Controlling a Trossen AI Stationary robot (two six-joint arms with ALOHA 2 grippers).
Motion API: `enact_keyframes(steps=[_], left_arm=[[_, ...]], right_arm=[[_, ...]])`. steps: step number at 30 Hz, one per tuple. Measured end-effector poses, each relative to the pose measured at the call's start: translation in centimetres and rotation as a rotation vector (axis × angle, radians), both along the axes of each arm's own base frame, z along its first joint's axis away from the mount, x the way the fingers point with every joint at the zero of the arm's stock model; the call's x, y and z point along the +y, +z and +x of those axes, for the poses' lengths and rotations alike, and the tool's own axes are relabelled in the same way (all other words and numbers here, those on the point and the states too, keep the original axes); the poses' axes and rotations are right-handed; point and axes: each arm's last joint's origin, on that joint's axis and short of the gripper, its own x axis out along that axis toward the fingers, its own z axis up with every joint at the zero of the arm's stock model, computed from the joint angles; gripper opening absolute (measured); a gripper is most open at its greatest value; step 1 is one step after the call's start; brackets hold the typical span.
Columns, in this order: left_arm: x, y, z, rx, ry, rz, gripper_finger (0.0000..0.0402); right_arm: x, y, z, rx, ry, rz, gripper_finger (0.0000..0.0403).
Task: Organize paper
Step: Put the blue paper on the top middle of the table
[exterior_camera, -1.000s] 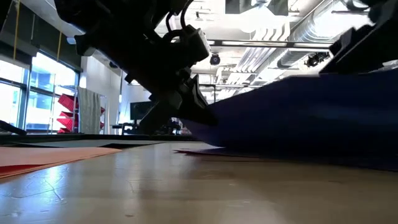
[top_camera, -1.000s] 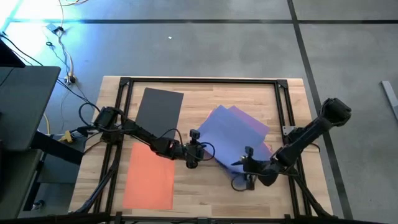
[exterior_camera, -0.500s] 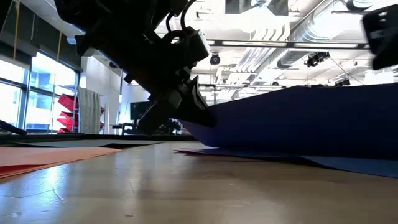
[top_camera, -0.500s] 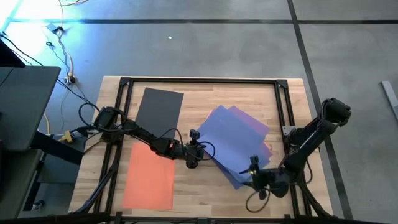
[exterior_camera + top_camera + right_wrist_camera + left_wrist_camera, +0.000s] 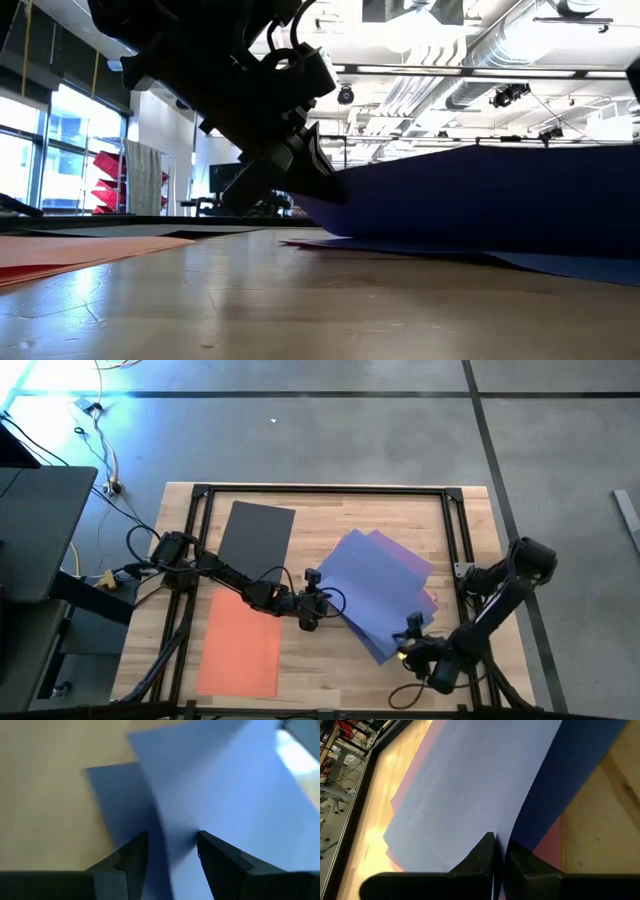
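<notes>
Blue sheet: the thin blue paper sheet (image 5: 378, 592) is lying right of the table's middle, atop a second blue sheet, the purple sheet (image 5: 412, 565) and pink sheet (image 5: 431, 598), one edge lifting.
Left gripper (image 5: 312, 612): clamping tight on the blue sheet's left edge.
Right gripper (image 5: 412, 646): fingers parted, straddling the sheet's near corner, not pinching.
Other sheets: dark grey sheet (image 5: 257, 535) and orange sheet (image 5: 240, 643) are lying flat, left.
Surface: wooden table (image 5: 330, 670).

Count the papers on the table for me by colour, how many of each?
dark grey paper: 1
orange paper: 1
blue paper: 2
purple paper: 1
pink paper: 1, only a sliver showing under the others
Total: 6 sheets
</notes>
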Motion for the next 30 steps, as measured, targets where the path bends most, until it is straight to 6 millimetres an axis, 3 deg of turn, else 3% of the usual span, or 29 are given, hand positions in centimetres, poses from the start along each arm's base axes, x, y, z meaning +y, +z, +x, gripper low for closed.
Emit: enact_keyframes(steps=[4, 8, 10, 14, 16, 22, 25, 30], left_arm=[[0.0, 0.0, 0.0, 0.002, -0.001, -0.001, 0.0], [0.0, 0.0, 0.0, 0.003, -0.001, 0.0, 0.0], [0.0, 0.0, 0.0, 0.001, 0.003, 0.002, 0.0], [-0.5, 0.2, -0.3, 0.023, -0.033, 0.037, 0.0018], [-0.8, 0.7, -0.8, 0.045, -0.023, 0.098, 0.0039], [-1.3, 5.1, -3.9, 0.043, 0.179, 0.344, 0.0114], [-1.5, 7.8, -5.8, -0.039, 0.325, 0.428, 0.0134], [-2.0, 11.7, -8.9, -0.227, 0.456, 0.375, 0.0142]], right_arm=[[0.2, -1.5, 0.4, -0.053, -0.089, -0.004, 0.0154], [0.3, -1.6, 1.4, -0.067, -0.124, -0.005, 0.014], [0.3, -1.2, 2.2, -0.075, -0.137, -0.003, 0.0113], [0.0, 0.0, 4.4, -0.099, -0.19, -0.026, 0.002], [-0.8, 0.5, 5.6, -0.089, -0.231, -0.053, 0.0009], [-4.6, 2.8, 10.2, -0.054, -0.415, -0.102, 0.0], [-7.1, 4.0, 12.8, -0.025, -0.472, -0.117, 0.0], [-11.7, 6.7, 17.1, -0.006, -0.542, -0.094, 0.0]])
